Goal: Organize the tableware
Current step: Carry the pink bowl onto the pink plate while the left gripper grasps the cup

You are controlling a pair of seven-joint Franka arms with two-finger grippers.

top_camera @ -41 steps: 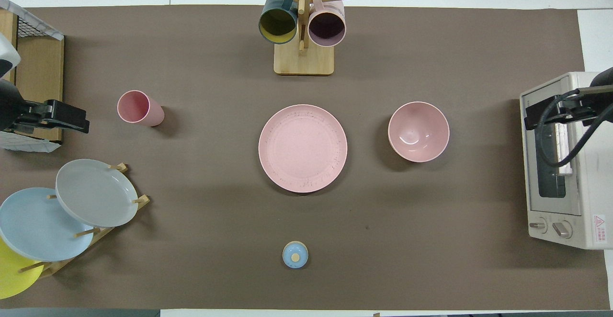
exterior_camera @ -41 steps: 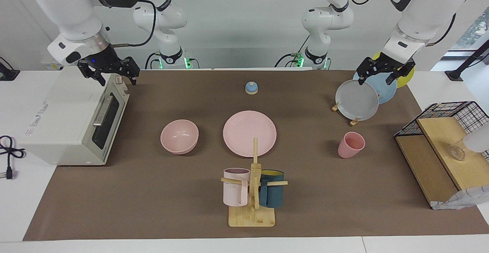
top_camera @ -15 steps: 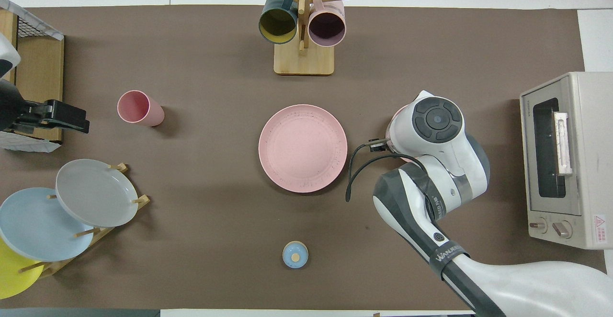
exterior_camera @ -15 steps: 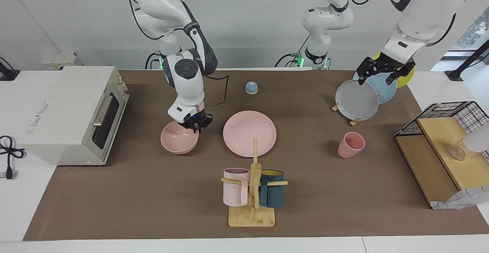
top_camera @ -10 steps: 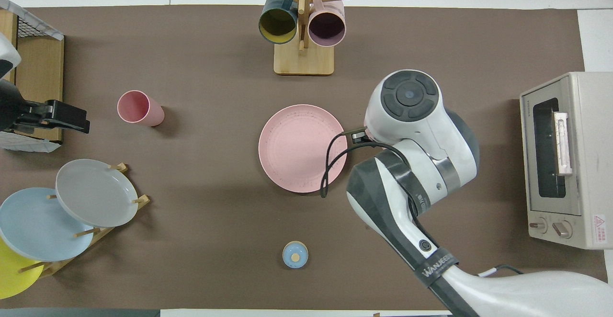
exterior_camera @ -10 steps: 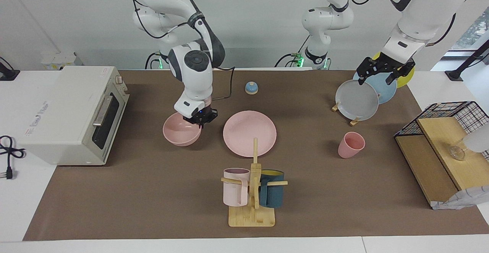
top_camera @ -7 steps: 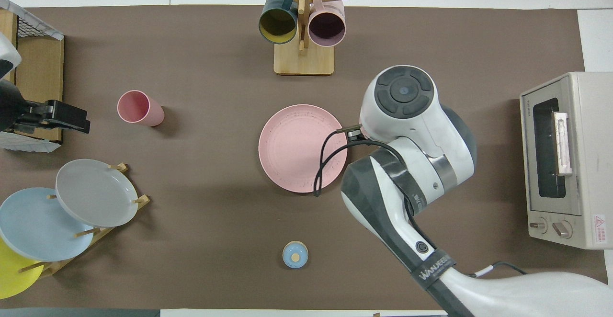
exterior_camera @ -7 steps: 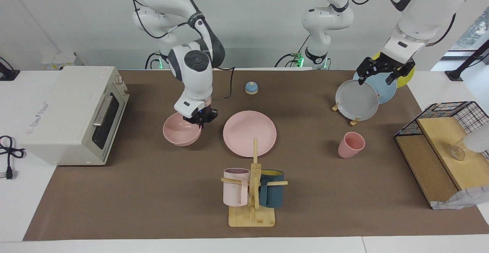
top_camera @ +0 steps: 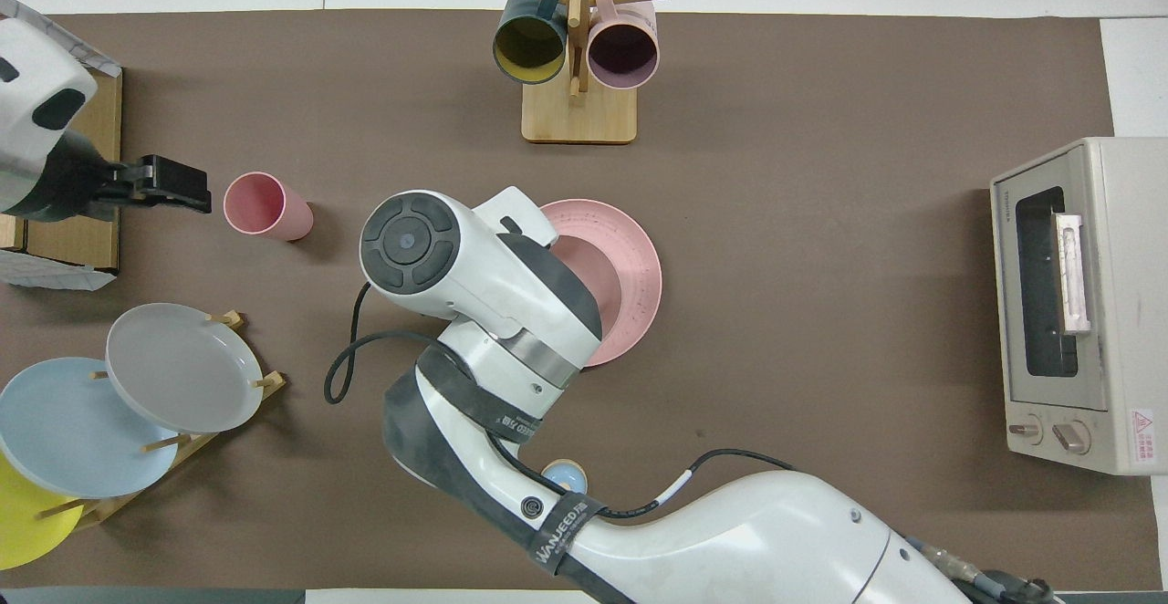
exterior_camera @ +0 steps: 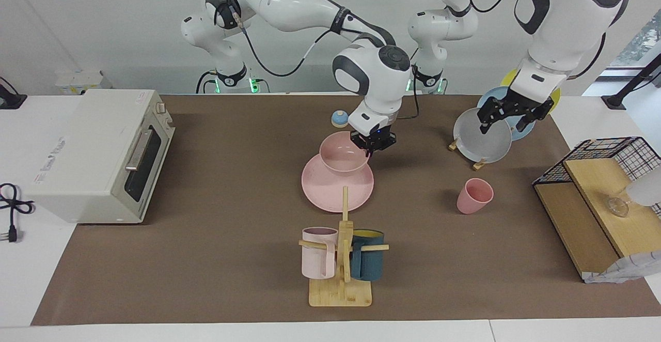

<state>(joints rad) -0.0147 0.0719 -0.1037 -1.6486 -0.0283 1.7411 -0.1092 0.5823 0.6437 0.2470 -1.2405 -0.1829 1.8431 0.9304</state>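
The toaster oven (exterior_camera: 98,156) sits at the right arm's end of the tabletop (exterior_camera: 206,259), well apart from the right hand (exterior_camera: 372,145).

That right hand is clenched on the rim of the pink bowl (exterior_camera: 343,158), gripping the edge that lies toward the left arm's end, and it holds the bowl directly over the pink plate (exterior_camera: 335,189). From where I stand I cannot tell whether the bowl's base is touching the plate or just above it. From overhead the right arm covers most of the bowl and part of the plate (top_camera: 630,275). A small blue bell (exterior_camera: 340,119) lies near this hand, closer to the robots than the plate. The wooden mug stand (exterior_camera: 341,280), with its pale pink mug (exterior_camera: 317,259) and dark teal mug (exterior_camera: 367,262), is farther from the robots than the plate.

The pink cup (exterior_camera: 474,196) stands upright on the tabletop, between the two hands and touched by neither.

The left hand (exterior_camera: 508,117) hangs released, fingers spread, high above the tabletop, holding nothing. In the overhead view this hand (top_camera: 173,186) shows just beside the cup (top_camera: 265,207). The wire basket (exterior_camera: 609,197) lies at the left arm's end.
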